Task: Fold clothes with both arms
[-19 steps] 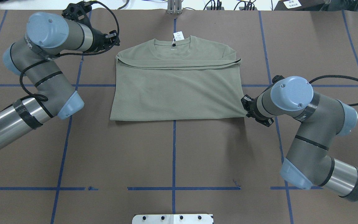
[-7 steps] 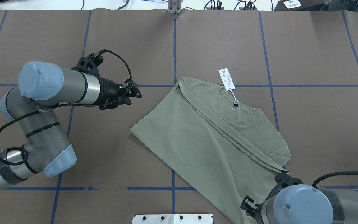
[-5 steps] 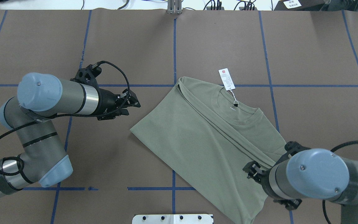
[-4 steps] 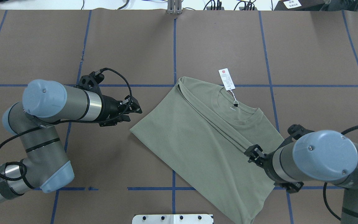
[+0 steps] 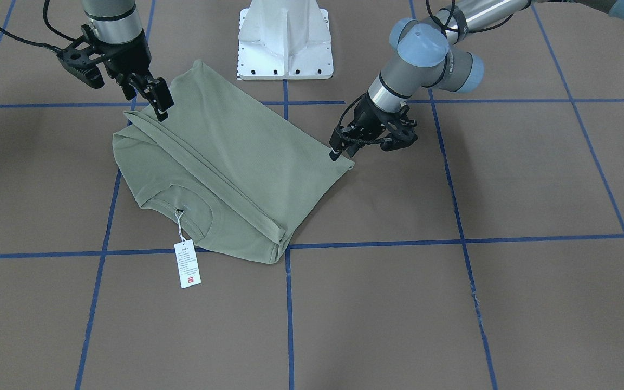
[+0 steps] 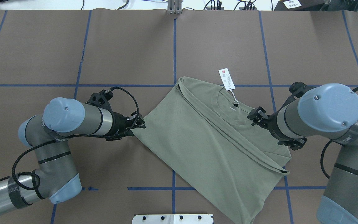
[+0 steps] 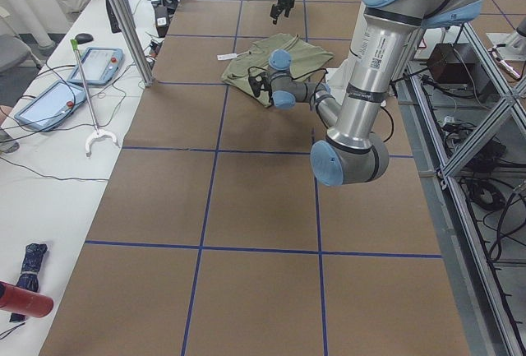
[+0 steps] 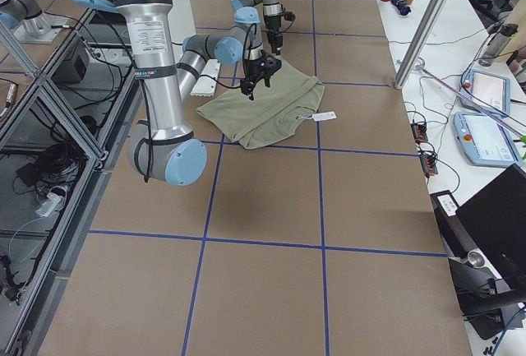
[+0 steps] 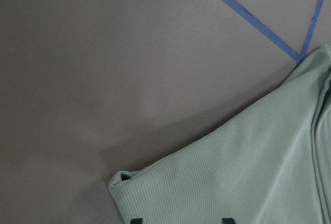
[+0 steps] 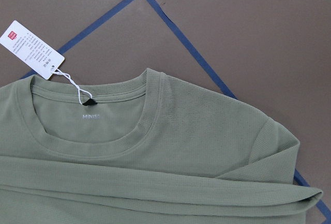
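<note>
The sage-green shirt (image 6: 204,140) lies folded and flat, turned diagonally on the brown table, also in the front view (image 5: 225,146). Its white hang tag (image 6: 225,79) lies beyond the collar, and shows in the right wrist view (image 10: 31,50). My left gripper (image 6: 139,123) is open at the shirt's left corner, low over it. In the left wrist view its fingertips (image 9: 135,221) stand apart over the cloth just inside that corner of the shirt (image 9: 248,177). My right gripper (image 6: 254,114) looks open and empty, held above the shoulder next to the collar (image 10: 103,131).
The white pedestal base (image 5: 285,38) stands at the robot's edge, close to the shirt's near corner. Blue tape lines (image 6: 174,46) grid the table. A metal post (image 6: 174,7) stands at the far edge. Side benches hold tablets (image 7: 49,101) and cables.
The shirt was dragged from the back centre and turned diagonal, then stayed still. My right gripper let go and moved along it to the shoulder. My left gripper came in to the left corner.
</note>
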